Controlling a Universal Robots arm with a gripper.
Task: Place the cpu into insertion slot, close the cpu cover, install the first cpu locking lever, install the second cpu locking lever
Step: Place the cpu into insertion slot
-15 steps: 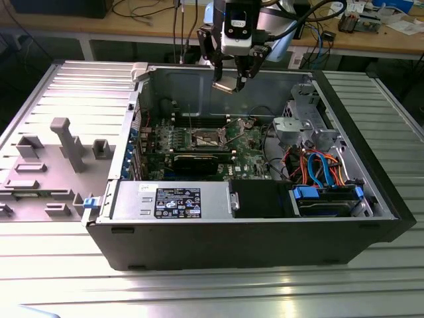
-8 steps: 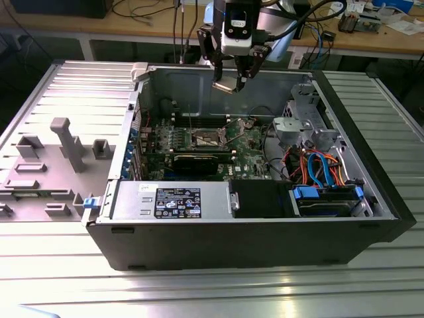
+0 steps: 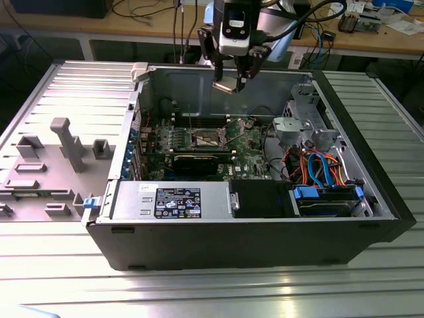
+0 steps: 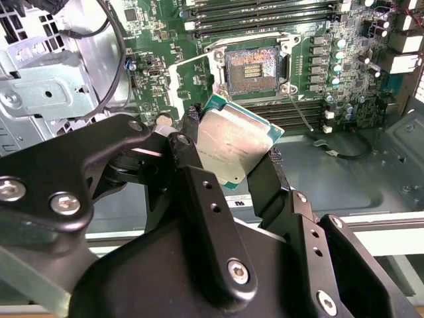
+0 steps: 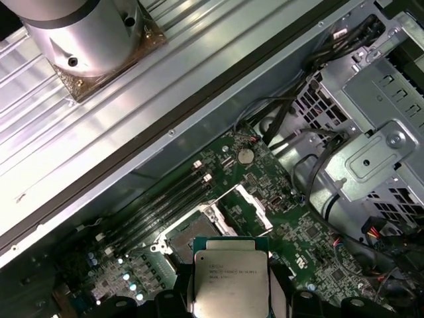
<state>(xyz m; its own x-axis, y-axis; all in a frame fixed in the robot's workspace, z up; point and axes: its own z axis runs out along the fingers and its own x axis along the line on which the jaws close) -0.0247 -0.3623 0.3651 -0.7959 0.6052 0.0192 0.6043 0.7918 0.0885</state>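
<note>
The gripper [image 3: 229, 82] is clamped on the cpu [image 3: 224, 86], one black finger [image 4: 188, 147] against each of two opposite edges. The chip is tilted, with its silver-grey top showing in both wrist views [image 5: 230, 278]. It hangs in the air above the open computer case [image 3: 265, 245], which lies on the ribbed metal counter [image 3: 199, 291].

Well below the gripper, and not touching the chip, the insertion slot [image 4: 251, 66] sits open in the green circuit board [image 5: 311, 232], its dark centre bare. The cpu cover [image 5: 250, 207] stands swung up off the slot on its hinged edge. Long narrow memory slots [image 4: 265, 10] run along the far side of the slot from the gripper.
</note>
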